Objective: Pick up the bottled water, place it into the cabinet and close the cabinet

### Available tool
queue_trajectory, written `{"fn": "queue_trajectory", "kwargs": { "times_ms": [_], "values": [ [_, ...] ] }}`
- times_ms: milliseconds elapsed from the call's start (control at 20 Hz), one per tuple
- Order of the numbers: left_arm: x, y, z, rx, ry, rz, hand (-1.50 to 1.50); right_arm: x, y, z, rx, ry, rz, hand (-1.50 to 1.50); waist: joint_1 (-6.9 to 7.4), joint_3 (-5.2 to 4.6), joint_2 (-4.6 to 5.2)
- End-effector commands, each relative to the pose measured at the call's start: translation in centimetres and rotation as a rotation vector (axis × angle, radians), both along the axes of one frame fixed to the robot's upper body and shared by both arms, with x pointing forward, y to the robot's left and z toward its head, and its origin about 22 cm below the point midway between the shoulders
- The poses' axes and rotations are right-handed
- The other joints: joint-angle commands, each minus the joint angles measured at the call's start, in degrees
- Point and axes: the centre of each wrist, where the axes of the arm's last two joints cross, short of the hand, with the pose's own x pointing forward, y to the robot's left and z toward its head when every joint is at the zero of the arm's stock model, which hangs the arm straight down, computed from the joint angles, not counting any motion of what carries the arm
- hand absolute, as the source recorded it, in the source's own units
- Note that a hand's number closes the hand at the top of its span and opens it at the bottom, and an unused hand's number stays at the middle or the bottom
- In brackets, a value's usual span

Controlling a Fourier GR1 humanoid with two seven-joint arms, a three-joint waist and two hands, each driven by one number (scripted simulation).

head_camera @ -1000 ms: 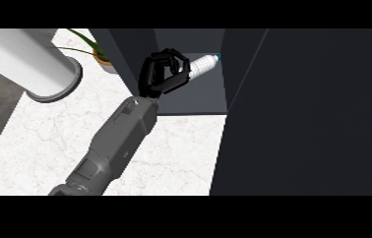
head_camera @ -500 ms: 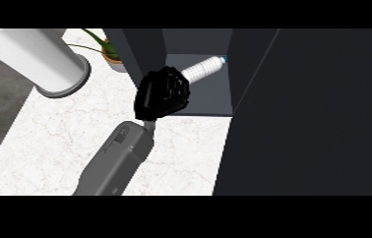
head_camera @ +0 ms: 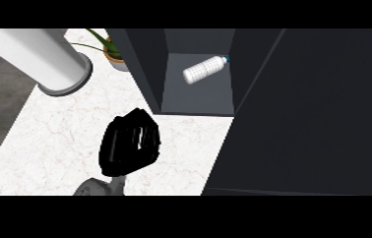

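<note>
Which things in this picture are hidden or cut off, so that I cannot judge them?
- Right hand: not in the head view.
- Left hand: its fingers, a black mass.
- Potted plant: partly behind the cabinet.
- Cabinet door: cut by the right edge.
- Bottled water: label too small.

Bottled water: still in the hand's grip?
No. The bottled water lies on its side inside the cabinet, while the left hand sits apart over the counter.

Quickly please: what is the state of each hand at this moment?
Left hand: holds nothing, over the counter; whether its fingers are open cannot be told.
Right hand: not in view.
</note>
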Motion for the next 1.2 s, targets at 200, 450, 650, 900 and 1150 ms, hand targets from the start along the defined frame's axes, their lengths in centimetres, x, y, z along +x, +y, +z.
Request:
{"fn": "queue_trajectory", "kwargs": {
  "times_ms": [200, 450, 650, 900, 1150],
  "values": [
    [-7.5, 4.6, 1.1, 0.003, -0.018, 0.050, 1.50, -2.1, 1.2, 1.9, -0.006, 0.013, 0.264, 1.50, -0.37, -0.05, 0.18],
    [-10.5, 6.8, 3.2, 0.002, -0.023, 0.054, 1.50, -1.1, 2.2, 3.3, -0.015, 0.015, 0.267, 1.50, 0.08, -0.18, 0.27],
    [-13.2, 7.9, 2.7, -0.005, -0.029, 0.074, 1.50, -0.6, 3.4, 3.8, 0.027, -0.012, 0.256, 1.50, 0.05, -0.23, 0.18],
    [-15.1, 9.7, 4.2, 0.011, -0.014, 0.119, 1.50, 1.7, 7.8, 4.7, 0.026, -0.032, 0.206, 1.50, -0.42, -0.19, 0.26],
    [-16.7, 13.7, 4.5, -0.006, -0.036, 0.120, 1.50, 5.2, 9.4, 7.2, 0.057, -0.023, 0.161, 1.50, -0.27, -0.10, 0.56]
  ]
}}
